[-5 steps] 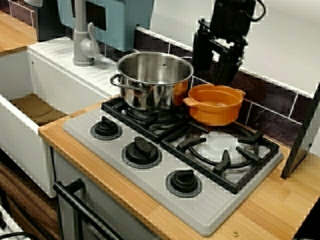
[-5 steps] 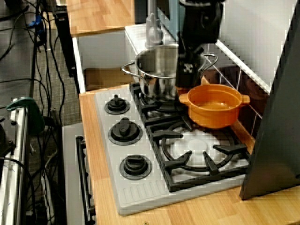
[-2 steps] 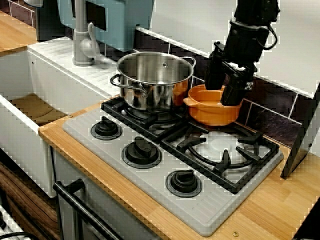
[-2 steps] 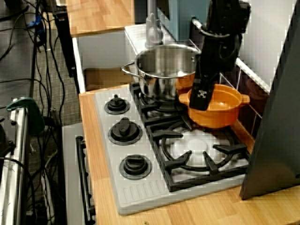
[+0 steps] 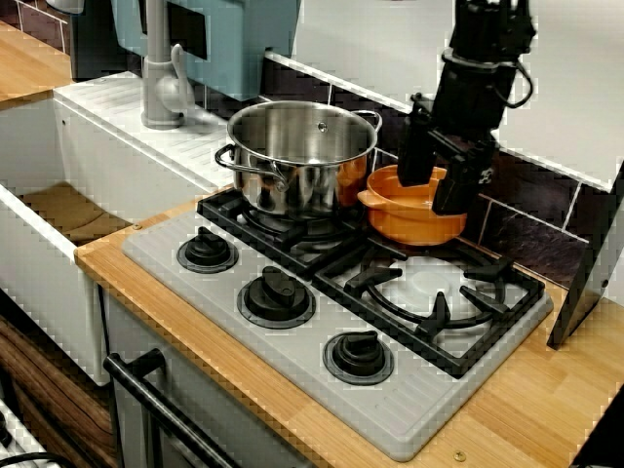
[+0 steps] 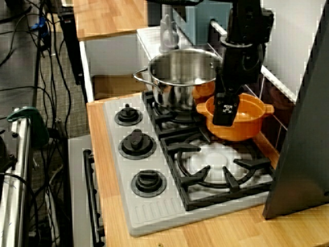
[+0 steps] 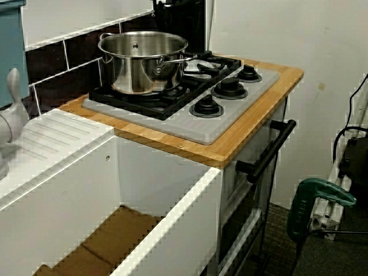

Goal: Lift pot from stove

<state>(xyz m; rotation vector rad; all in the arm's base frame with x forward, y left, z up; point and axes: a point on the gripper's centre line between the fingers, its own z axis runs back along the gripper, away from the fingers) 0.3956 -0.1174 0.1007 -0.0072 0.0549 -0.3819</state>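
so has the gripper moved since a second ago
Yes. The gripper has moved to the right and down over the orange pot, fingers straddling its rim.

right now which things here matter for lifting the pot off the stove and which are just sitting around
Part of the job:
orange pot
stove
gripper, fingers straddling the pot's rim

Just lying about:
steel pot
faucet
sink
oven handle
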